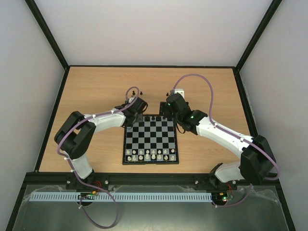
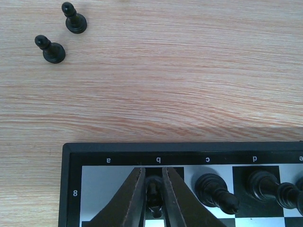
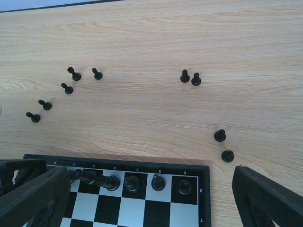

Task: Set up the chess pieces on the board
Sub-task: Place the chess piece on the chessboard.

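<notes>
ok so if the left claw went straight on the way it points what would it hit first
The piece in the left claw would meet the board at b8, which looks free; the gap, if any, is unclear.

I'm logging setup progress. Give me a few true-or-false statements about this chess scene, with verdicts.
1. The left gripper grips a small black chess piece on the black-framed checkered board, column b. True.
2. The right gripper holds a pawn. False: it is open and empty.
3. Every black piece is on the board. False: loose black pieces stand on the wooden table.
4. Pale cream chess pieces stand along the board's near edge. True.
</notes>
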`<act>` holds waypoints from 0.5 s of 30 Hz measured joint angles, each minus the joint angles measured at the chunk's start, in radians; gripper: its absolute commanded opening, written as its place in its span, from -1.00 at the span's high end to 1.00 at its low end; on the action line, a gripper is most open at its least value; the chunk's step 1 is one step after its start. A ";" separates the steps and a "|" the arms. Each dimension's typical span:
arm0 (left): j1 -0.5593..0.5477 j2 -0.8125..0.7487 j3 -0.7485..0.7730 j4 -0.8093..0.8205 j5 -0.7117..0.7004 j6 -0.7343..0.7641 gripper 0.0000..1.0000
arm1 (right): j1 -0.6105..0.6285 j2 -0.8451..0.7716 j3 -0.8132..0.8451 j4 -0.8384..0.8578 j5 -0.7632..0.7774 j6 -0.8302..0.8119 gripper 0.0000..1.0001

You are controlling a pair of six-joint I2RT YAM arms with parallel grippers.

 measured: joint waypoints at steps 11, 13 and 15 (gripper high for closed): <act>-0.004 0.002 0.000 0.007 0.000 -0.002 0.67 | 0.000 0.000 0.000 0.000 0.000 0.000 -0.88; -0.005 0.002 0.000 0.009 0.000 -0.002 0.67 | 0.000 0.000 0.000 0.000 0.000 0.000 -0.88; -0.006 0.002 0.000 0.012 0.000 -0.002 0.67 | 0.000 0.000 0.000 0.000 0.000 0.000 -0.88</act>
